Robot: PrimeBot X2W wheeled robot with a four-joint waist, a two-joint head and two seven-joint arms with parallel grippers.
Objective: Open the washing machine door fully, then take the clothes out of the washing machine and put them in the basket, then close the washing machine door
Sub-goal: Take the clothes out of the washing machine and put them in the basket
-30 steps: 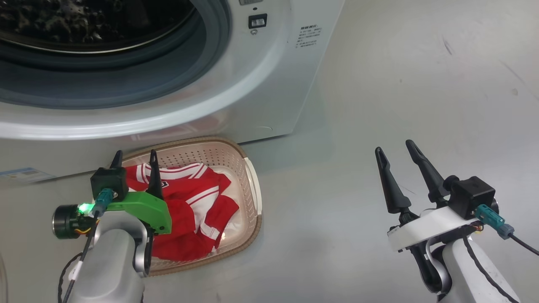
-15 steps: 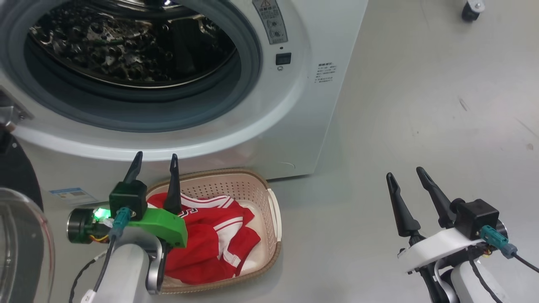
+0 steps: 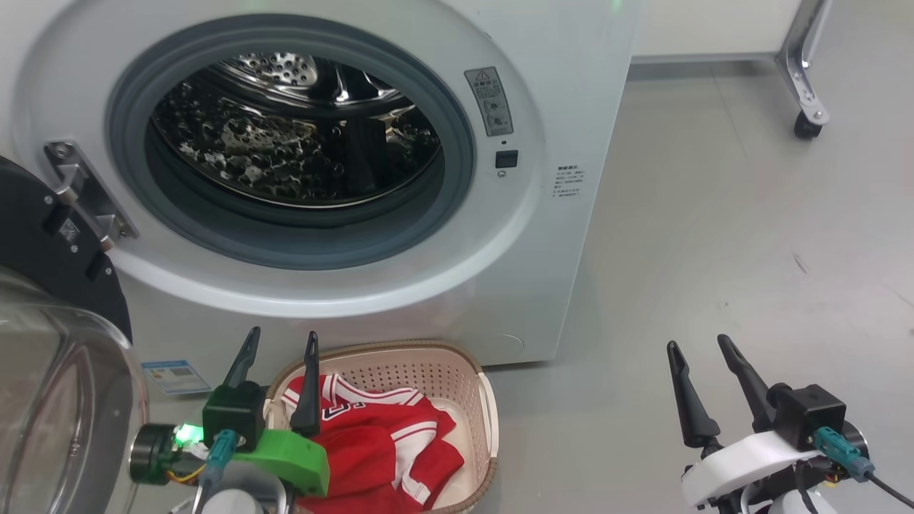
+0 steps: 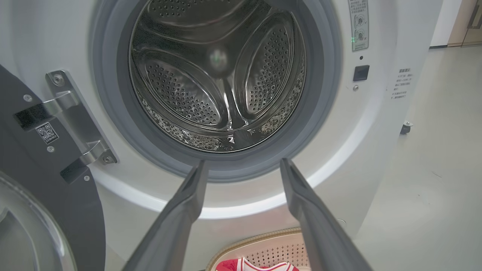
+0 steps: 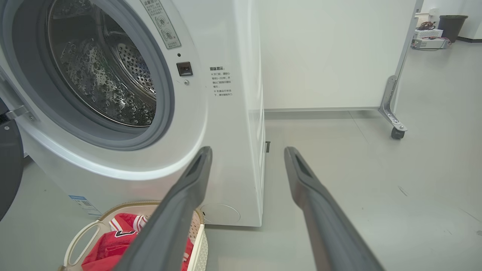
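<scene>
Holding nothing, my left end effector (image 3: 283, 335) had its two dark fingers spread apart, poised over the near-left corner of the basket (image 3: 400, 345) and pointing at the white front below the porthole. My right end effector (image 3: 697, 343) was equally spread and empty, well apart over bare floor (image 3: 714, 235).

The clothes (image 3: 385, 457) lay bunched inside the basket, which sat on the floor just beside the foot of the washing machine (image 3: 571, 107). I saw no red in the steel drum (image 4: 211, 82), so I judged the unloading finished and the closing next.

The washing machine door (image 3: 50, 243) stood swung out on my left, hung from the metal hinge (image 3: 86, 193) beside the grey gasket (image 3: 457, 214), its glass bowl (image 3: 64, 400) bulging towards me. I took it for a stiff, fairly heavy thing that would turn only about that hinge. The bowl looked smooth and curved, likely slippery and a poor place to press, so I judged the black rim better. The best spot would be far from the hinge, on the free edge, which lay out of sight past the left of my head view. A push from spread fingers should serve better than a pinch, with a firmer press at the end for the latch.
</scene>
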